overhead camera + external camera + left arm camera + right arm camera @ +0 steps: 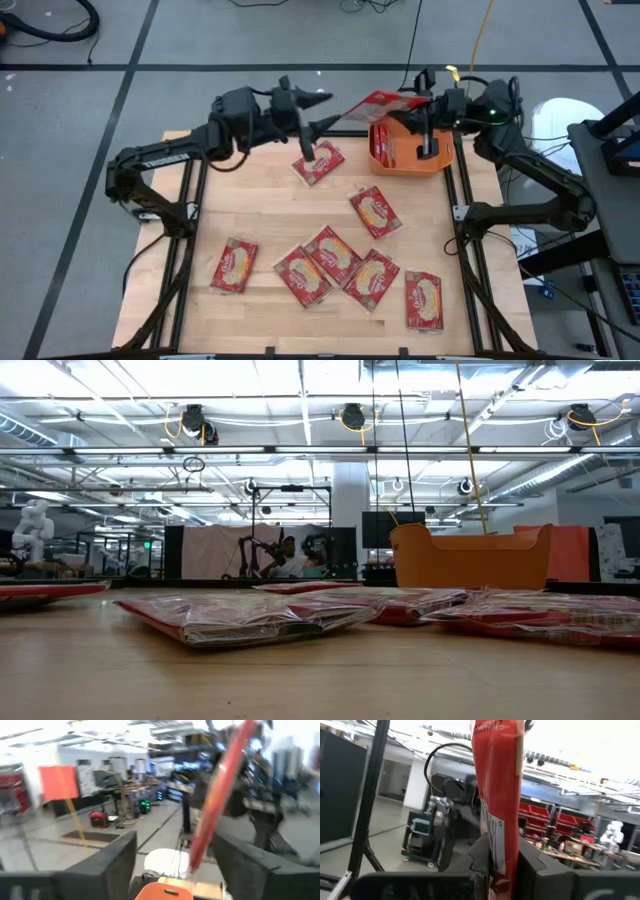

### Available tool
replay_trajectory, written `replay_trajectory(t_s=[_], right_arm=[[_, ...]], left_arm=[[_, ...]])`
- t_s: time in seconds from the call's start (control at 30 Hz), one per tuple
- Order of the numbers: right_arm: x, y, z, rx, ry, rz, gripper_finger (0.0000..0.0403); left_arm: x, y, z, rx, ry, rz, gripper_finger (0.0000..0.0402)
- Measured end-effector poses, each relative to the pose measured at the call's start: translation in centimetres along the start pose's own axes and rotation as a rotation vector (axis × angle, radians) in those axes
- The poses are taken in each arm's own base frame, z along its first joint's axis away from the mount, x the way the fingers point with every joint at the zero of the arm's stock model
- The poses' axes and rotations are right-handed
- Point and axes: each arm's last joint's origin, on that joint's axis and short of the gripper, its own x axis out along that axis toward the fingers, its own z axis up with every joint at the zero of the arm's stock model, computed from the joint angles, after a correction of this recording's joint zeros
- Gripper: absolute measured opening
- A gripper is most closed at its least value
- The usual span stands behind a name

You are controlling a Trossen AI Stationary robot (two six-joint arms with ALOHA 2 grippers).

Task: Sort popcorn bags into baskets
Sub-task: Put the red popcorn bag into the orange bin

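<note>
The wooden table (pixel 270 215) sits on a grey floor in an open workshop. The orange tub (pixel 440 160) stands at its far right corner, several bags inside. Seven bags lie loose, the front-right one (pixel 424 300) near the edge. The right tool (pixel 415 100) grips a raised bag (pixel 375 104); its print is unreadable. The left tool (pixel 318 110) is released.

A wooden table (pixel 270 215) stands on grey floor (pixel 60 150) crossed by black cables (pixel 45 25).
</note>
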Motion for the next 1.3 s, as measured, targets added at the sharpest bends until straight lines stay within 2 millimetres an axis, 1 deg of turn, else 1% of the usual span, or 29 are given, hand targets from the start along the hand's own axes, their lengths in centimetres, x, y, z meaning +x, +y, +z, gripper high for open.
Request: replay_trajectory(t_s=[0.1, 0.17, 0.23, 0.3, 0.4, 0.6, 0.7, 0.8, 0.97, 1.17, 1.3], right_arm=[[-0.8, 0.1, 0.6, -0.030, 0.043, -0.006, 0.0039], [-1.1, 0.2, 1.5, -0.060, 0.081, 0.004, 0.0043], [-1.4, 0.3, 2.6, -0.105, 0.128, 0.012, 0.0046], [-1.6, 0.2, 3.5, -0.153, 0.194, 0.022, 0.0046], [-1.8, 0.0, 4.2, -0.229, 0.332, 0.029, 0.0047], [-2.4, -0.6, 3.8, -0.445, 0.707, -0.002, 0.0047], [-2.7, -0.8, 2.5, -0.567, 0.913, 0.028, 0.0047], [-2.9, -1.0, 0.6, -0.698, 1.114, 0.122, 0.0047], [-3.1, -1.7, -2.8, -0.927, 1.427, 0.306, 0.0047], [-3.3, -2.6, -7.8, -0.941, 1.613, 0.317, 0.0047], [-3.9, -2.7, -11.3, -0.986, 1.707, 0.416, 0.0047]], left_arm=[[-1.6, 0.6, 0.9, -0.113, 0.036, 0.097, 0.0303], [-2.6, 0.9, 1.3, -0.175, 0.067, 0.154, 0.0317], [-3.6, 1.1, 1.3, -0.220, 0.127, 0.198, 0.0322], [-4.2, 1.2, 1.0, -0.236, 0.184, 0.234, 0.0321], [-5.0, 1.3, 0.5, -0.267, 0.276, 0.255, 0.0310], [-5.8, 1.2, -1.2, -0.383, 0.441, 0.303, 0.0275], [-6.2, 1.1, -1.8, -0.408, 0.521, 0.324, 0.0259], [-6.6, 1.1, -2.5, -0.424, 0.587, 0.341, 0.0245], [-6.9, 1.1, -2.8, -0.393, 0.638, 0.343, 0.0230], [-7.1, 1.1, -3.0, -0.362, 0.672, 0.339, 0.0229], [-7.3, 1.1, -3.3, -0.354, 0.703, 0.344, 0.0230]])
